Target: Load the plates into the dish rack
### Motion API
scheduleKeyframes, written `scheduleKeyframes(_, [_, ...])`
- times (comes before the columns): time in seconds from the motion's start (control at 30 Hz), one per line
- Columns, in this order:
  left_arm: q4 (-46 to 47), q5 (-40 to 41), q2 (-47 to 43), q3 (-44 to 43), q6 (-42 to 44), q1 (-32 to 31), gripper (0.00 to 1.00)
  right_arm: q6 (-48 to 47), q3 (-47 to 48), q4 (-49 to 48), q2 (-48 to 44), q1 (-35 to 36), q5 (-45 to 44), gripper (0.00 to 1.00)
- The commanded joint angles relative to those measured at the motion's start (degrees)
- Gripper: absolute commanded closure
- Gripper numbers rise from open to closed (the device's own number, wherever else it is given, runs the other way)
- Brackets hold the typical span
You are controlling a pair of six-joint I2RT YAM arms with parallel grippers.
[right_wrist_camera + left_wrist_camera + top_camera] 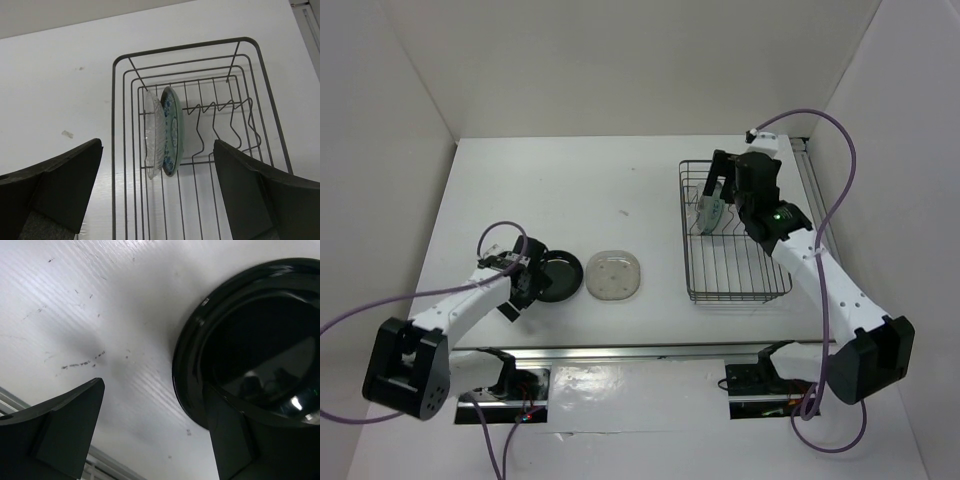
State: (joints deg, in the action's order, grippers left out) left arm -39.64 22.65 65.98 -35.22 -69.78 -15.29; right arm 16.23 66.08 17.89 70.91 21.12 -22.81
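A glossy black plate (558, 275) (260, 340) lies flat on the table at the left. My left gripper (525, 288) (150, 432) is open and low at the plate's near-left edge, its right finger (235, 440) over the rim. A whitish rounded-square plate (613, 275) lies flat just right of the black one. In the dish rack (735, 290) (200, 46), a clear plate (154, 135) and a blue-green plate (171, 130) stand on edge side by side. My right gripper (718, 200) (157, 192) hangs open above them, holding nothing.
White walls enclose the table on three sides. A metal rail (620, 352) runs along the near table edge, and a strip (810, 190) runs along the right edge beside the rack. Purple cables (820, 130) loop from both arms.
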Motion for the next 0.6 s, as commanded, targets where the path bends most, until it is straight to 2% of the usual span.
scheduleKeyframes(0.0, [3.2, 1.7, 5.8, -1.8, -1.9, 0.7, 0.08, 0.0, 0.0, -2.6, -2.4, 1.5, 1.1, 0.01])
scheduleKeyframes(0.2, [7.3, 1.7, 9.9, -3.0, -1.4, 3.2, 0.13, 0.0, 0.6, -3.1, -4.9, 3.9, 0.5, 0.01])
scheduleKeyframes(0.23, [7.3, 1.7, 10.7, -3.0, -0.7, 3.2, 0.17, 0.0, 0.6, -3.1, -4.9, 3.9, 0.5, 0.01])
scheduleKeyframes(0.57, [9.4, 1.7, 12.1, -5.4, 1.7, 3.2, 0.17, 0.0, -0.4, -4.4, -5.4, 4.5, 1.7, 0.01])
